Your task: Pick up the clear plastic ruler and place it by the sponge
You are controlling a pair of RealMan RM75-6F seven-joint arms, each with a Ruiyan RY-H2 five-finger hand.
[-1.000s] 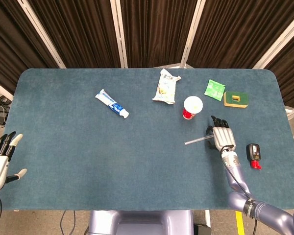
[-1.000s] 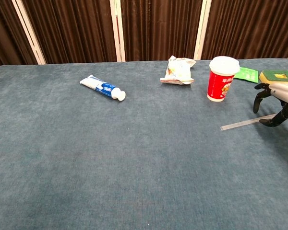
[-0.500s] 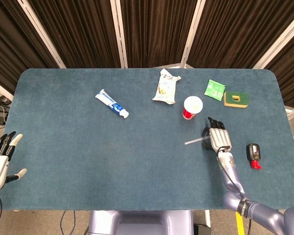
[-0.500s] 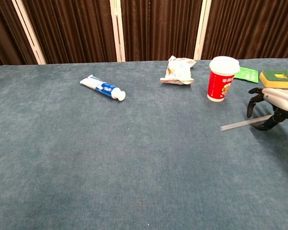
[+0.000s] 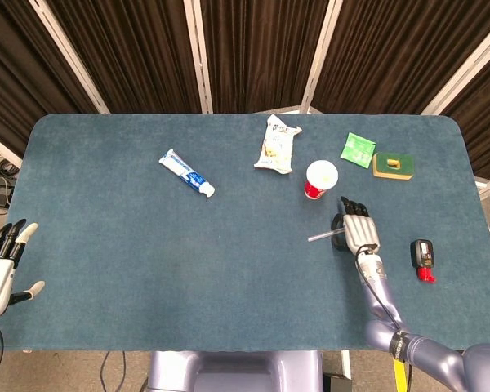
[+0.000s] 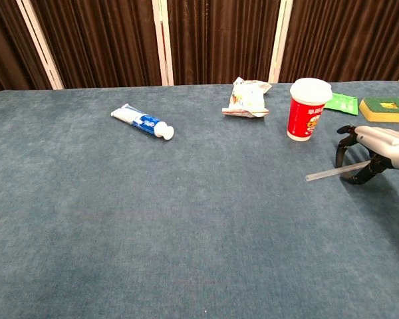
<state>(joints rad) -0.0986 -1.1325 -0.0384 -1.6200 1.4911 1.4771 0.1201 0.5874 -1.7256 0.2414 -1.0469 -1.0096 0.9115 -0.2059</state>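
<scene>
My right hand (image 5: 355, 230) crept left along clear plastic ruler (image 6: 327, 173), fingers curled astride it, grip unconfirmed; left hand (image 5: 2, 261) spread, unmoved.

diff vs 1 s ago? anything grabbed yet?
The right hand slid left along the clear ruler, toward the red cup, and now arches over the ruler's right end, fingers on either side. Whether it has a grip is unclear; the ruler has not moved and lies flat on the table. The left hand, sponge, toothpaste and snack bag stayed put.
</scene>
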